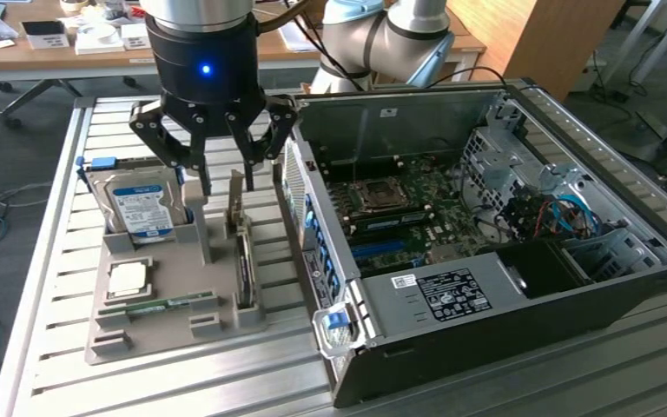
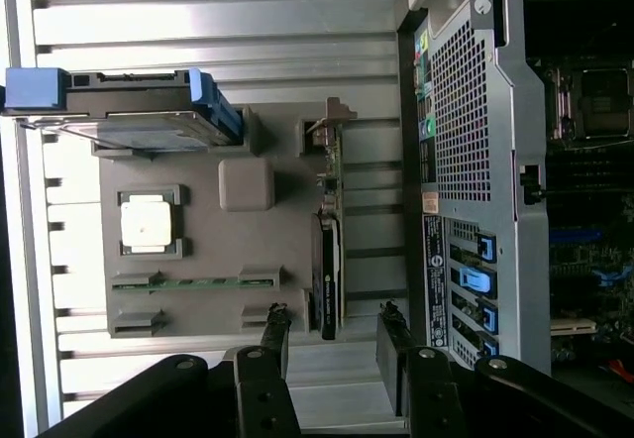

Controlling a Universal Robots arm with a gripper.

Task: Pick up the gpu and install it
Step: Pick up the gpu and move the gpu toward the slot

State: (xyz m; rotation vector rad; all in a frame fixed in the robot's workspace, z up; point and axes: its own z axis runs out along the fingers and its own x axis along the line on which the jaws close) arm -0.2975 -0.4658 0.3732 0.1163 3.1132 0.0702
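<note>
Position: the gpu (image 1: 244,261), a thin dark card with a silver metal bracket at one end, stands on edge in a slot of the grey moulded tray (image 1: 160,334), on the side next to the open computer case (image 1: 519,261). End effector (image 1: 223,174) hovers well above the card's middle, black fingers spread apart, holding nothing. Tray and case sit on the ribbed aluminium table (image 1: 62,287).

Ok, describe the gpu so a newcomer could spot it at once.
Beside the open computer case, on the exterior view's left, lies a grey tray. The gpu stands on edge along the tray side nearest the case. Unlike the labelled hard drive and flat green RAM stick, it is a thin dark card with a silver bracket.
</note>
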